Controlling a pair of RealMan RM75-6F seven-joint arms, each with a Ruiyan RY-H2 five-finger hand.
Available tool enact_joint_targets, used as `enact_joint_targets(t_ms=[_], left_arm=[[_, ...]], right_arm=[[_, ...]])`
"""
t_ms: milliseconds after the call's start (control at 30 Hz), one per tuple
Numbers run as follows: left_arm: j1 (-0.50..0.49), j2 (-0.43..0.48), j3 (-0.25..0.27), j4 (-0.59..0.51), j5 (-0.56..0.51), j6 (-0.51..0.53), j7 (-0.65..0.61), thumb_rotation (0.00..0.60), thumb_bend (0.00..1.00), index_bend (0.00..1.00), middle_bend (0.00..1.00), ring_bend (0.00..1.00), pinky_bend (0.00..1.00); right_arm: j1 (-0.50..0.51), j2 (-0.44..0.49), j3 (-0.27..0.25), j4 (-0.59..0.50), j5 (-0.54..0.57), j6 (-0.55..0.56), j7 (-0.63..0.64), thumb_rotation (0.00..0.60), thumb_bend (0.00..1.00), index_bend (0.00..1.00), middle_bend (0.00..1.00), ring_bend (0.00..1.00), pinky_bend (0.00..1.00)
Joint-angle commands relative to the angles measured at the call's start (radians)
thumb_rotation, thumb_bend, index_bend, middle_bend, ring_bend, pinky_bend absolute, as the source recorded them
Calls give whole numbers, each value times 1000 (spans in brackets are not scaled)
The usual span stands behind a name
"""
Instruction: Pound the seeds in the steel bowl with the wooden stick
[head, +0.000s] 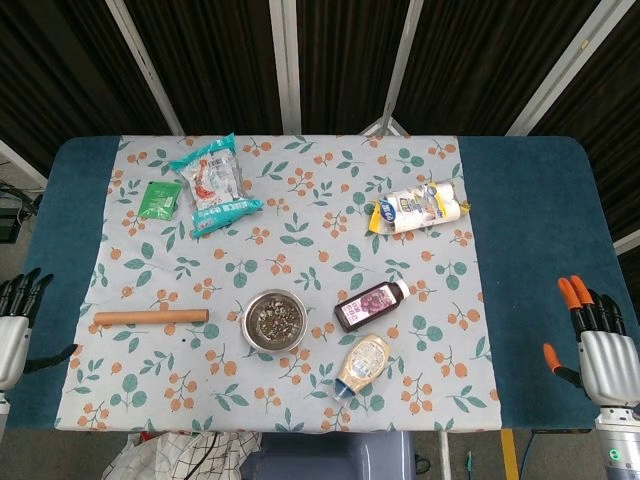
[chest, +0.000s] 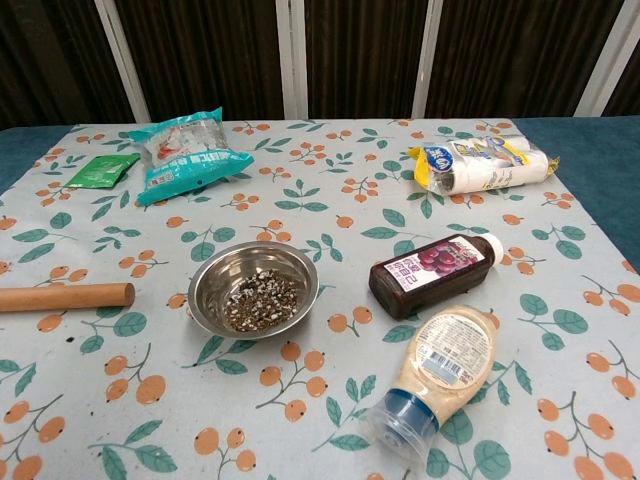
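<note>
I see the blue table (head: 530, 230) under a floral cloth (head: 300, 240), with my left hand (head: 14, 335) level with the wooden stick (head: 150, 317) and steel bowl (head: 274, 321), bottles nearer my right hand (head: 598, 350).

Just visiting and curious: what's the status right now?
Left hand and right hand open, off the cloth. Wooden stick lying untouched, left of steel bowl with seeds. Path to stick unobstructed.

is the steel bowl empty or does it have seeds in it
Not empty: the steel bowl stands upright with speckled seeds covering its bottom, well below the rim.
</note>
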Motion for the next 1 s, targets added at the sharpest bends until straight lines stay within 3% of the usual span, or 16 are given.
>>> enact_joint_targets(t_ms=[33,200,367,633,1000], left_arm=[[-14,5,-9,-32,-26,-27,19,600,119,35,28,0,0],[-60,7,-40,-92,-83,-86,94,600,196,216,211,0,0],[-126,-28,-70,-132,-142,-150,223,600,272,318,289,0,0],[-239,-135,-98,-161,-296,-249,461,600,346,360,334,0,0],[-345,-317,-114,-100,-454,-271,637,600,396,393,351,0,0]], right_arm=[[-1,2,0,-2,3,-1,4,600,370,0,0,0,0],[0,3,1,-4,7,-5,4,600,370,0,0,0,0],[0,5,1,-6,8,-8,8,600,370,0,0,0,0],[1,9,2,-8,13,-13,21,600,370,0,0,0,0],[3,14,3,-11,16,-22,39,600,370,0,0,0,0]])
